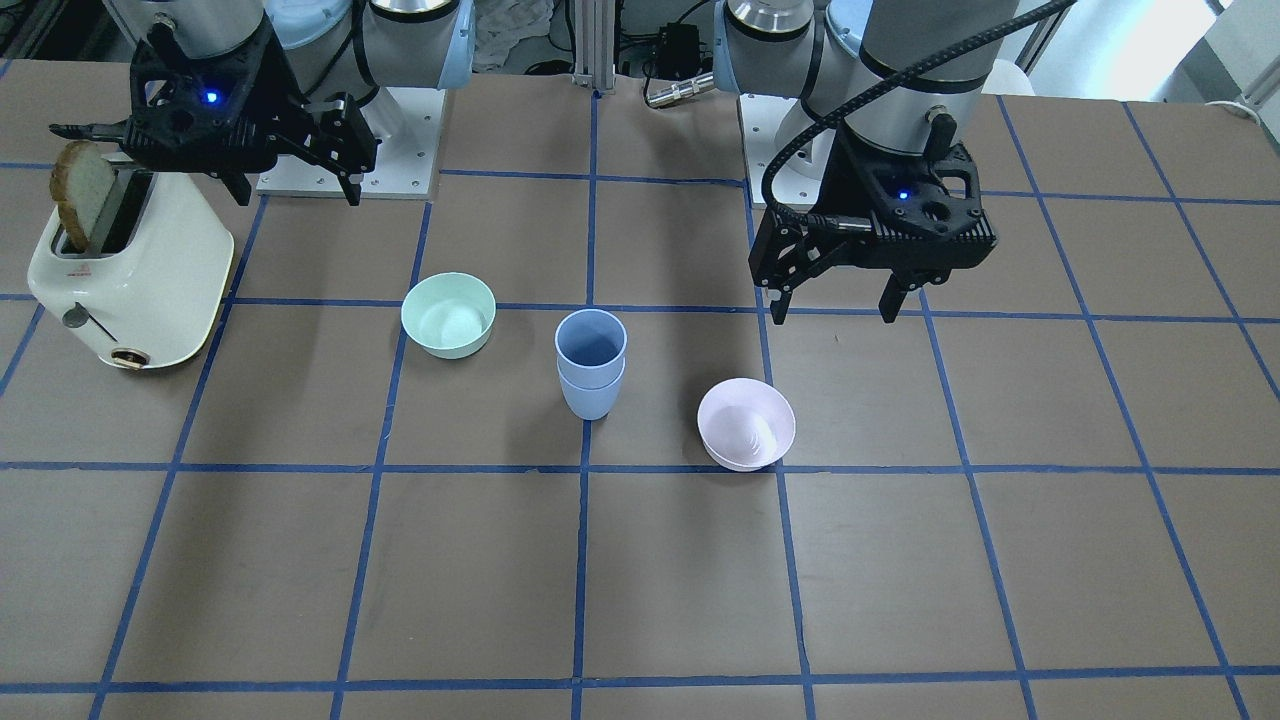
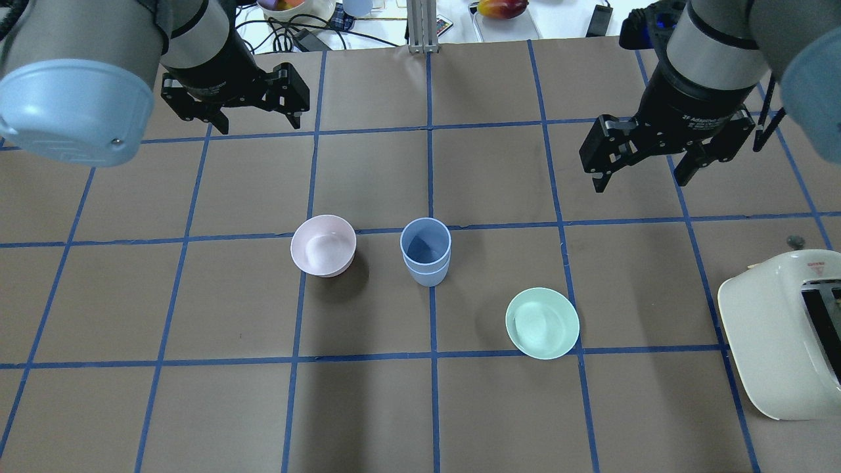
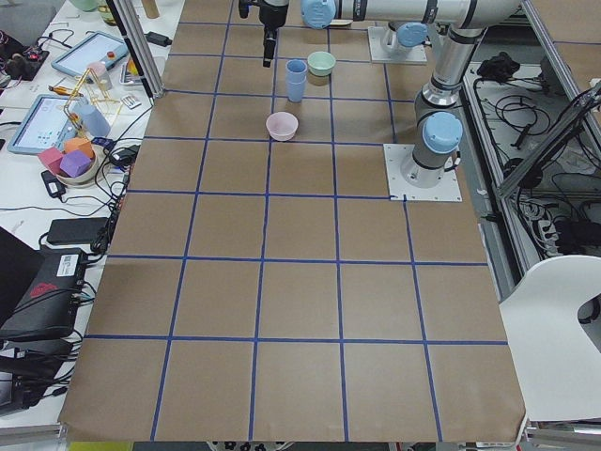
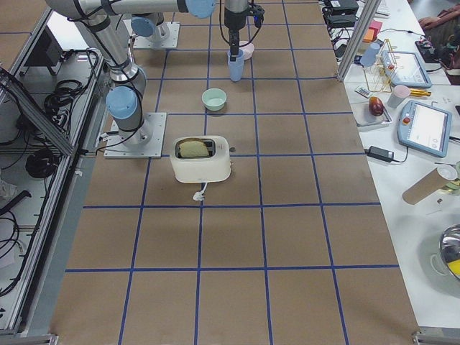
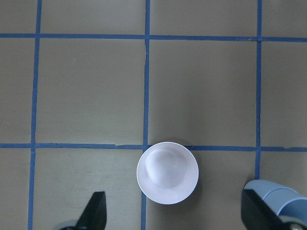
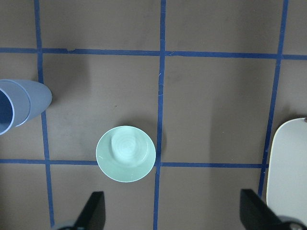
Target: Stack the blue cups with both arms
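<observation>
The two blue cups (image 1: 591,363) stand nested one inside the other, upright at the table's middle, and also show in the overhead view (image 2: 426,251). Part of the stack shows at the edge of the left wrist view (image 5: 283,199) and of the right wrist view (image 6: 19,108). My left gripper (image 1: 833,315) (image 2: 259,125) is open and empty, raised above the table on the pink bowl's side, well apart from the cups. My right gripper (image 1: 297,195) (image 2: 640,184) is open and empty, raised near the toaster, also far from the cups.
A pale pink bowl (image 2: 323,246) (image 5: 167,172) stands left of the stack in the overhead view. A mint green bowl (image 2: 542,323) (image 6: 125,153) stands to its right. A white toaster (image 1: 140,270) (image 2: 782,328) holding a bread slice (image 1: 85,195) sits by the right arm.
</observation>
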Controlling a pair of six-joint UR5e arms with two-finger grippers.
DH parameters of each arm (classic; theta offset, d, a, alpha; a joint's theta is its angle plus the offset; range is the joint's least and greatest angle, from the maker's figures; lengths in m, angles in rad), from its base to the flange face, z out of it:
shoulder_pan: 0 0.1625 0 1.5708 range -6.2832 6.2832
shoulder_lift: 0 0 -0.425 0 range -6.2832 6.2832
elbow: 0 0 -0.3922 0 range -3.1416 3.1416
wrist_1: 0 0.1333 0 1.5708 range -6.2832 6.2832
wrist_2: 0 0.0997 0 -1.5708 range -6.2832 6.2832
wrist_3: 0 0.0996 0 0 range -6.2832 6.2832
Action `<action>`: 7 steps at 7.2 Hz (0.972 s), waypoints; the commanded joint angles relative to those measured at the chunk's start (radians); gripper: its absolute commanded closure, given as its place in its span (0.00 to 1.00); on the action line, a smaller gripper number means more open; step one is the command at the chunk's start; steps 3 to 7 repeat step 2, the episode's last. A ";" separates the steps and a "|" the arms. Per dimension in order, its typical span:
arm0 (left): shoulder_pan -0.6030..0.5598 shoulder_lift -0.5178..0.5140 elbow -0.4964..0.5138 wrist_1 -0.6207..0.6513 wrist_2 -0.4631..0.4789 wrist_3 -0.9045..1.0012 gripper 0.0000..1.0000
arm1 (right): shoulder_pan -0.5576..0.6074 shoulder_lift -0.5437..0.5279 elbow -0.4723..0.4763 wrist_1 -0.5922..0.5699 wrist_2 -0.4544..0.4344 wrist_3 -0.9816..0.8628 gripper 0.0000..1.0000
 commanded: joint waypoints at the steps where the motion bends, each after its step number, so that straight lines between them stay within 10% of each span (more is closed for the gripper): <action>1: 0.000 0.000 0.000 0.000 0.000 0.000 0.00 | 0.000 0.000 0.000 0.002 -0.007 0.000 0.00; 7: 0.000 0.000 0.000 0.000 -0.002 0.000 0.00 | 0.000 0.000 0.001 0.002 -0.007 -0.002 0.00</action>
